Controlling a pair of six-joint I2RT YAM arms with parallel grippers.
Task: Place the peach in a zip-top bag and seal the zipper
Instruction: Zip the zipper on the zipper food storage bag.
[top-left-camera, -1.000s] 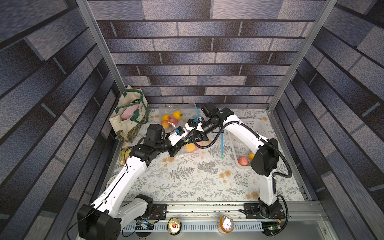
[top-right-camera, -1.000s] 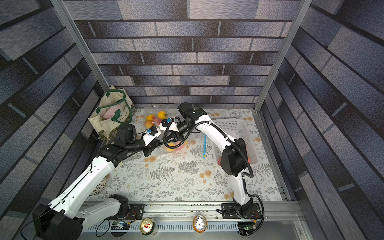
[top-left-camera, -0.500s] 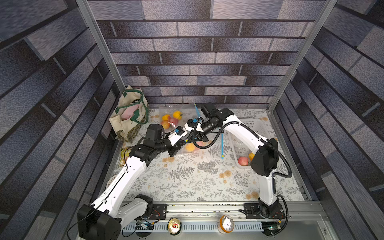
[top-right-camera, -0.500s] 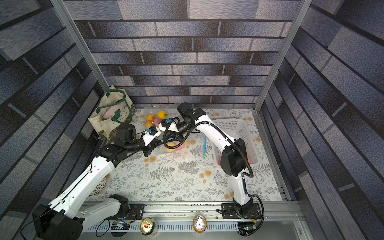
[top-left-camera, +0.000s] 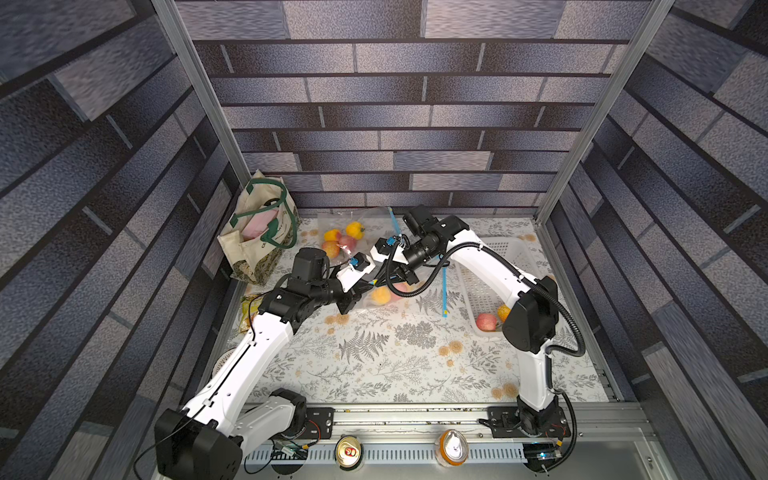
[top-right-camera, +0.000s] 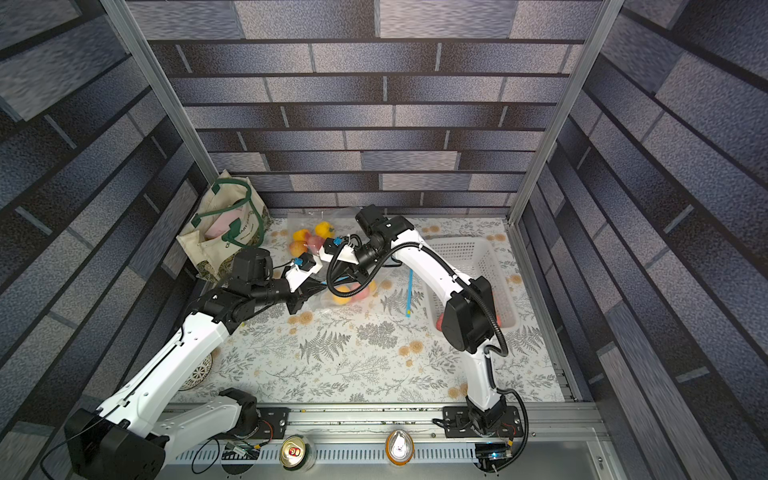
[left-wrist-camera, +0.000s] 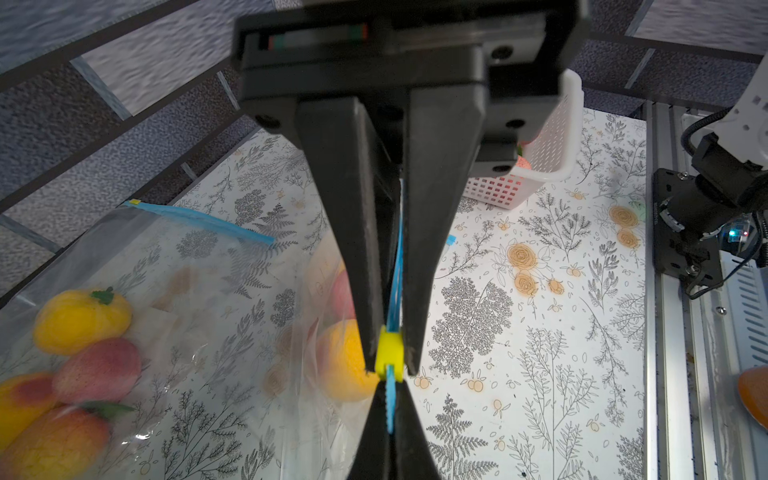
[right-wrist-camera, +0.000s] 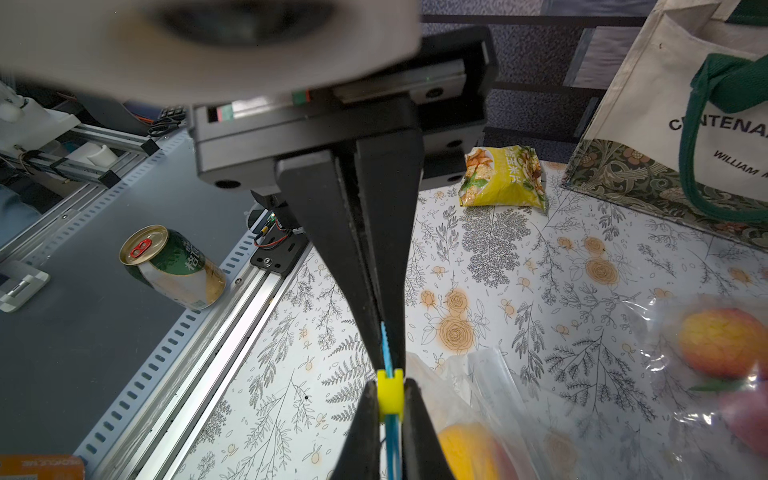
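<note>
**Table** (top-left-camera: 395, 365): floral cover, read with the rear wall at 12 o'clock.

**Canvas tote** (top-left-camera: 259, 232): stands upright in the 10 o'clock corner.

**White basket** (top-left-camera: 490, 266): lies along the 3 o'clock edge, with fruit in its near end.

**Second clear bag** (top-left-camera: 345, 239): holds several fruits and lies at 12 o'clock by the rear wall, apart from the work.

**Zip-top bag** (top-left-camera: 388, 297): hangs from the grippers just off centre toward 12 o'clock. Both arms meet at its 9 o'clock end.

**Snack packet** (right-wrist-camera: 503, 176): yellow, lies flat at the 9 o'clock edge, near the tote.

**Cans:** a green can (top-left-camera: 348, 452) and an orange can (top-left-camera: 453, 446) sit on the front rail at 6 o'clock, off the cloth.

**Left gripper** (left-wrist-camera: 390, 368): closed, with its fingertips pinching the blue zipper track just beside the slider (right-wrist-camera: 390, 395).

**Right gripper** (right-wrist-camera: 386, 362): closed on the yellow slider, tip to tip with the left gripper.

**Peach** (left-wrist-camera: 340, 361): inside the zip-top bag, resting low against the film just beside the gripped end of the zipper. A pinker fruit touches it.

**Zipper track:** passes through the slider and runs on between the left gripper's fingers. The slider sits at the point where the two grippers meet. Whether the seal is complete along the whole track cannot be told from these views.
</note>
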